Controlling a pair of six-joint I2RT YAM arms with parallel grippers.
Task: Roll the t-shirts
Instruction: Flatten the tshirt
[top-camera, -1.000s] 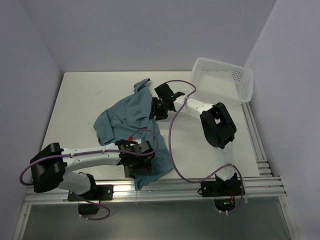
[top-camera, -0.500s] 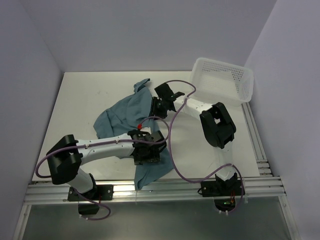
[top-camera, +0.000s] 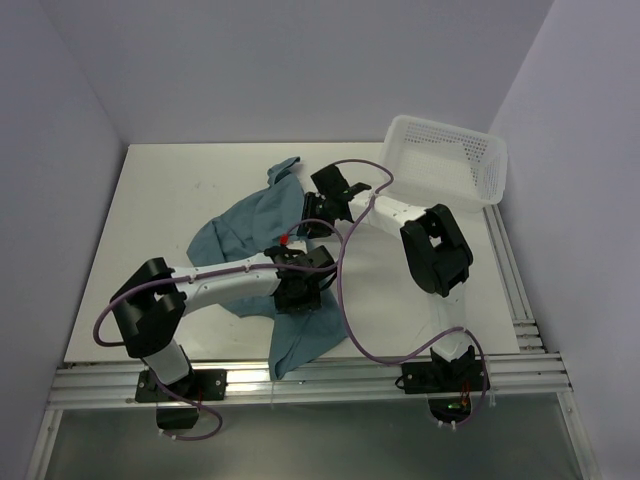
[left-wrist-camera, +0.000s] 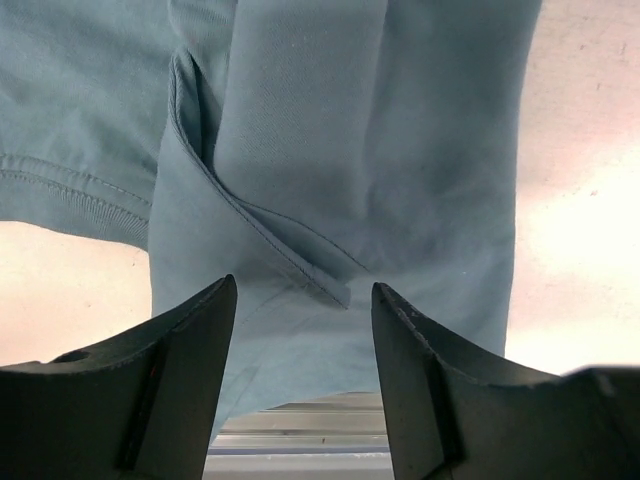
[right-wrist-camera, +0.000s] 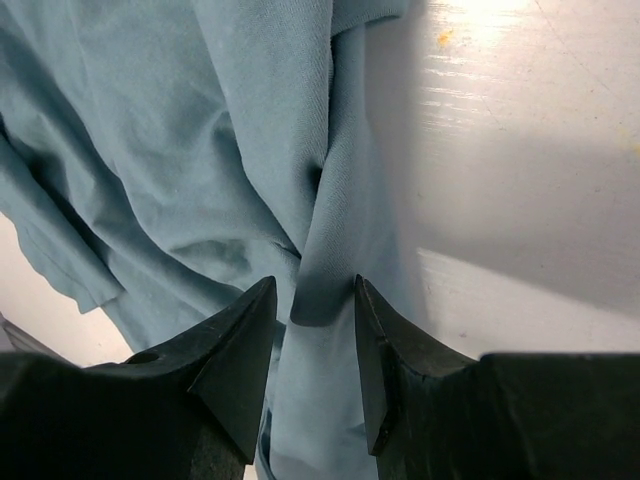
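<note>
On the white table, grippers over shirt folds
Overhead: the plain dusty teal-blue thin-cloth t-shirt (top-camera: 245, 225) lies crumpled on the white table (top-camera: 160, 200), with the black two-finger left gripper (top-camera: 300, 290) at its near middle and the right gripper (top-camera: 314, 213) at its far right edge. Left wrist: the jaws are apart above a diagonal fold and should straddle it before closing. Right wrist: the fingers flank a cloth ridge; I cannot tell if they pinch it.

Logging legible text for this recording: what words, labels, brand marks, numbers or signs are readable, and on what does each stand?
None: no readable text in any view.
The plain teal-blue cloth t-shirt shows no print or tag.
The white plastic mesh basket and the white table bear no visible markings.
</note>
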